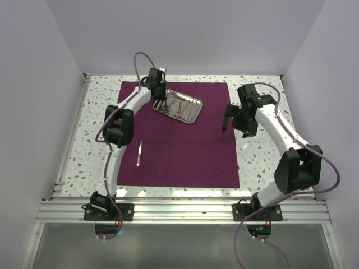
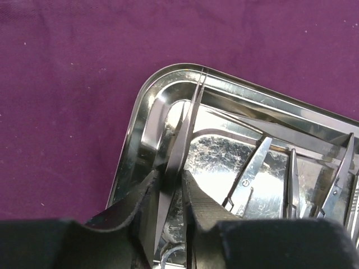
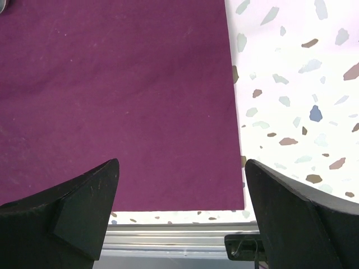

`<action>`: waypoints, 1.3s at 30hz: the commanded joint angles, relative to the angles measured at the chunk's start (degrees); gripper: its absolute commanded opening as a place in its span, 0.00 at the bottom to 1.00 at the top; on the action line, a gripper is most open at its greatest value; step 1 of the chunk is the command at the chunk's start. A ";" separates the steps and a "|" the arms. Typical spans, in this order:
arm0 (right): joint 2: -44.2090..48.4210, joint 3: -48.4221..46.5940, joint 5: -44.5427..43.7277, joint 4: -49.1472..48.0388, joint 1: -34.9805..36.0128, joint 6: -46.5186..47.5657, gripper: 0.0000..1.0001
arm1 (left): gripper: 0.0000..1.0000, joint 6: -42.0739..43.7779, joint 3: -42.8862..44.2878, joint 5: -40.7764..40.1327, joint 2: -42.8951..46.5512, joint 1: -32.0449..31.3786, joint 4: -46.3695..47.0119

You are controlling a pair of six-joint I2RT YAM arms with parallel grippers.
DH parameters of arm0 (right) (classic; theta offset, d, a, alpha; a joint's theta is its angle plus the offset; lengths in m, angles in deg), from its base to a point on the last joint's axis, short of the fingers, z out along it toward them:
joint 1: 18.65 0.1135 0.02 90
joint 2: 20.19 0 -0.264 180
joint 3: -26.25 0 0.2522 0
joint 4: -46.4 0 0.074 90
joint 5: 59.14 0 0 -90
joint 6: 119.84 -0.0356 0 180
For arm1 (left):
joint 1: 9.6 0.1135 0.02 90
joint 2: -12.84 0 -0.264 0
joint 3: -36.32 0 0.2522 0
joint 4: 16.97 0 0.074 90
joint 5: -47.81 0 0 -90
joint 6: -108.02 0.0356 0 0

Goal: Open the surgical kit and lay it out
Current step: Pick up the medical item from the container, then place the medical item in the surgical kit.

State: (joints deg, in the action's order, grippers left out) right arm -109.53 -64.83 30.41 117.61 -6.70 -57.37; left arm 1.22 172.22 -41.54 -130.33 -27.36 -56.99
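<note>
The plum cloth [image 1: 179, 151] lies spread flat on the table. On its far part stands the steel tray [image 1: 194, 115] with several silver instruments in it. My left gripper [image 1: 160, 102] reaches down into the tray's left corner. In the left wrist view its fingers [image 2: 205, 202] press from both sides on slim tweezers, whose tip leans on the tray rim [image 2: 132, 140]. Scissors [image 2: 252, 174] lie beside them. Tweezers [image 1: 139, 153] lie alone on the cloth's left side. My right gripper [image 1: 234, 126] hovers open over the cloth's right edge [image 3: 233, 112], holding nothing.
Speckled white tabletop [image 1: 258, 162] borders the cloth on all sides. An aluminium rail [image 1: 185, 208] runs along the near edge, also seen as the rail [image 3: 168, 241] in the right wrist view. Pale walls enclose the left, right and back.
</note>
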 commanded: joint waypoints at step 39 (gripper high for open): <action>-9.71 -7.59 6.42 -6.21 -0.17 2.48 0.98 | 0.00 -5.34 -50.73 -6.97 53.23 -1.31 -2.48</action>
State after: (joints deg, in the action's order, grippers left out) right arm -118.58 -71.60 35.11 112.83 -6.70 -56.21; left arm -1.64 131.68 -46.72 -82.73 -28.41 -59.33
